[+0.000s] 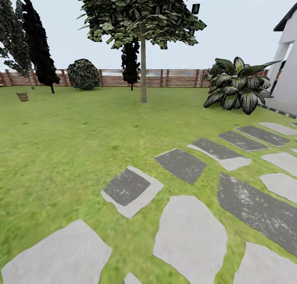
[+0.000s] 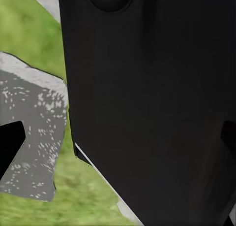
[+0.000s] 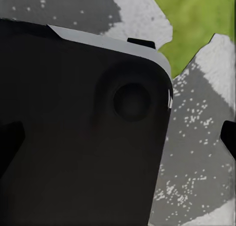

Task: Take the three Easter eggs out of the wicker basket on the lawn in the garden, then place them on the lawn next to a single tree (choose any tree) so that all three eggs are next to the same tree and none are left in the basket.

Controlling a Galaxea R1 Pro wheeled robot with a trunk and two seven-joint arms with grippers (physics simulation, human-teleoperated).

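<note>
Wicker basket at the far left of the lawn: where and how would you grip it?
Too far to say. The wicker basket is a small brown shape on the lawn near the fence; neither handle nor rim is resolvable. Likely the rim, from above, once the robot is close.

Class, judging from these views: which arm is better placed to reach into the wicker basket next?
Left, marginally. The wicker basket sits far off on the lawn at the head view's left, the left arm's side. Neither arm can reach it yet; the robot probably must drive closer first.
</note>
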